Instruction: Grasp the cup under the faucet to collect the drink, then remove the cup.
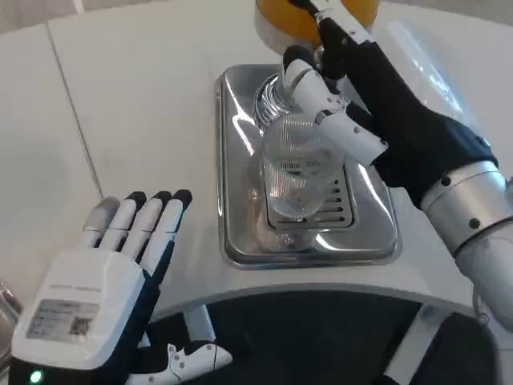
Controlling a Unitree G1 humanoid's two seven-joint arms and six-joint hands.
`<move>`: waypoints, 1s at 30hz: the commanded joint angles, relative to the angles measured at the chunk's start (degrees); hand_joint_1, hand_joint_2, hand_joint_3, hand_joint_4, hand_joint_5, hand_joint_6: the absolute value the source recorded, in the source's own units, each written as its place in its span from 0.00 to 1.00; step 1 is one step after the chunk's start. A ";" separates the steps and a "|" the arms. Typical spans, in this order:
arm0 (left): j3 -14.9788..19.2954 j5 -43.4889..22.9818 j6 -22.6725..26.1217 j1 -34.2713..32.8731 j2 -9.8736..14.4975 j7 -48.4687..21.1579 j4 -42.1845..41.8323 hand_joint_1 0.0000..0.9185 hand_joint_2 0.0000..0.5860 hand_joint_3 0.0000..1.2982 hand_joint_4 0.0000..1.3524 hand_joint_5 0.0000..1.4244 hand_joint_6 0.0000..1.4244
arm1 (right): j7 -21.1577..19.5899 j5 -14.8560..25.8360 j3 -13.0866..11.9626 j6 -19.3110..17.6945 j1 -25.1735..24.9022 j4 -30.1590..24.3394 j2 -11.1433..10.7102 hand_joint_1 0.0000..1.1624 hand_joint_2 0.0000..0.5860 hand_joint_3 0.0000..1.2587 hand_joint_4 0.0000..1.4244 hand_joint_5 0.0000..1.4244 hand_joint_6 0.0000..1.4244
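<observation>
While my right robot hand (pixel 353 96) is at the dispenser's tap above the clear ribbed glass cup (pixel 295 164), the cup stands upright on the shiny metal drip tray (pixel 240 160); my left robot hand (pixel 120 265) waits open, well apart.

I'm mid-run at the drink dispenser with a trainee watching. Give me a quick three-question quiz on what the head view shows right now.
1. True or false: the right hand grips the cup.
2. Where does the cup stand? A) on the bare table B) on the steel drip tray C) in the left hand
3. Fill in: the left hand hovers with fingers spread, holding ____.

Key: 1 false: its fingers are at the dispenser's tap. 2 B: the cup is over the tray's grille, below the orange dispenser. 3 nothing.
</observation>
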 commanded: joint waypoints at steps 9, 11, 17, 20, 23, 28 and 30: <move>-3.63 1.44 1.12 -3.55 -2.18 0.22 1.80 0.00 0.12 0.00 0.00 0.00 0.00 | 8.35 -5.59 3.37 -0.02 -1.89 2.48 -2.58 0.00 0.96 0.06 0.00 0.00 0.00; -4.31 1.78 1.49 -4.30 -2.35 0.15 2.05 0.00 0.12 0.00 0.00 0.00 0.00 | 9.91 -6.16 3.38 0.28 -2.61 2.60 -2.78 0.00 0.96 0.06 0.00 0.00 0.00; -5.14 2.69 2.51 -5.91 -2.19 0.49 3.85 0.00 0.12 0.00 0.00 0.00 0.00 | 13.99 -8.09 3.44 1.14 -4.50 2.76 -2.47 0.00 0.96 0.06 0.00 0.00 0.00; -5.26 2.92 3.42 -7.76 -2.35 1.00 6.14 0.00 0.12 0.00 0.00 0.00 0.00 | 14.72 -8.69 2.84 1.61 -4.76 2.11 -1.95 0.00 0.96 0.06 0.00 0.00 0.00; -5.55 2.81 4.20 -9.91 -2.36 1.25 8.17 0.00 0.12 0.00 0.00 0.00 0.00 | 15.00 -8.77 2.08 1.37 -4.19 1.55 -1.57 0.00 0.95 0.06 0.00 0.00 0.00; -6.03 2.23 5.44 -13.89 -2.33 1.85 11.50 0.00 0.12 0.00 0.00 0.00 0.00 | 14.85 -8.34 0.96 0.76 -3.10 1.09 -0.87 0.00 0.95 0.06 0.00 0.00 0.00; -6.32 1.94 6.02 -15.58 -2.53 1.98 12.46 0.00 0.12 0.00 0.00 0.00 0.00 | 14.90 -8.37 0.77 0.59 -3.03 1.08 -0.73 0.00 0.95 0.06 0.00 0.00 0.00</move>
